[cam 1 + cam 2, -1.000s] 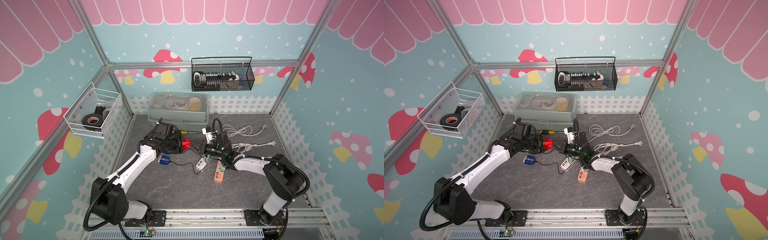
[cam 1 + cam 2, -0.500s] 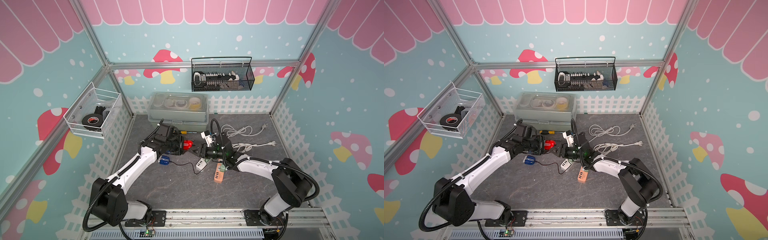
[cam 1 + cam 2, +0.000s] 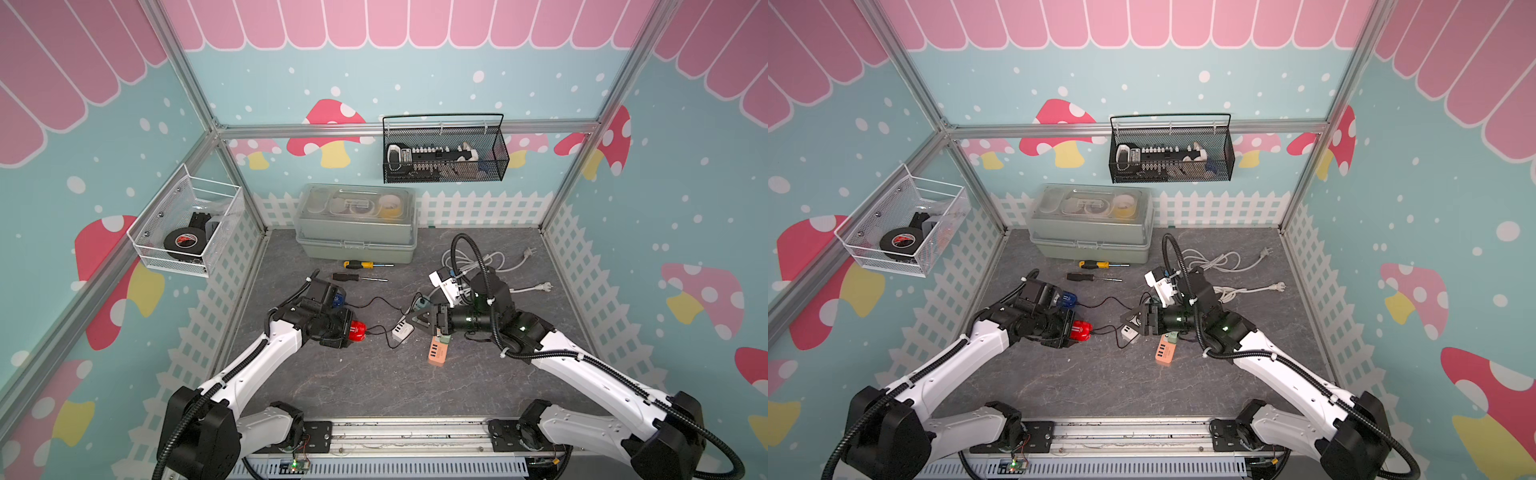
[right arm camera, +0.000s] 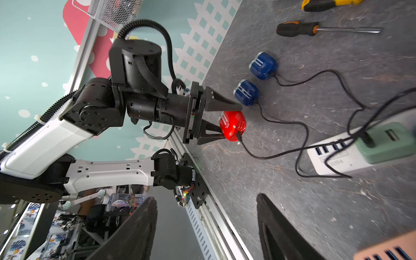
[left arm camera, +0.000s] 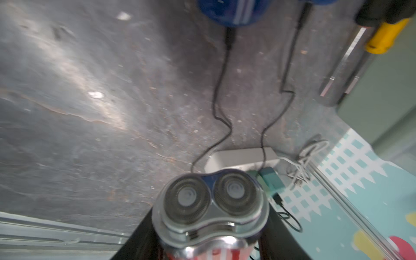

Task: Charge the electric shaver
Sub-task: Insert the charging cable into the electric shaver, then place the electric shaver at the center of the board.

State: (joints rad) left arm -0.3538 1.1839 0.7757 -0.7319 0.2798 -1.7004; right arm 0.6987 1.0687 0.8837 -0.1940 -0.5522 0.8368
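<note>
**Fig. Shaver in the grip, lead at its base.** My left gripper [image 3: 348,331] is clamped across the body of the red electric shaver [image 4: 232,125]. The shaver lies lengthwise between the fingers. Its twin cutter heads [image 5: 210,200] face back toward the wrist and its base projects just past the fingertips. A thin black cable [image 4: 270,155] meets that base and trails ahead to the white USB hub [image 4: 333,158], where a green adaptor [image 4: 382,144] also sits. My right gripper [image 4: 206,202] stands wide and empty, pointing at the shaver from well ahead, with the hub just beside it. Two blue shavers [image 4: 246,92], each with its own lead, lie on the table beside the left fingers.

I judge the shaver small, light and rigid. Its glossy, rounded shell is liable to slip, and its cutter foils are easily dented. It is best held across the mid-body flanks, clear of heads and port. The lead is limp, so a tug could unseat the plug.
</note>
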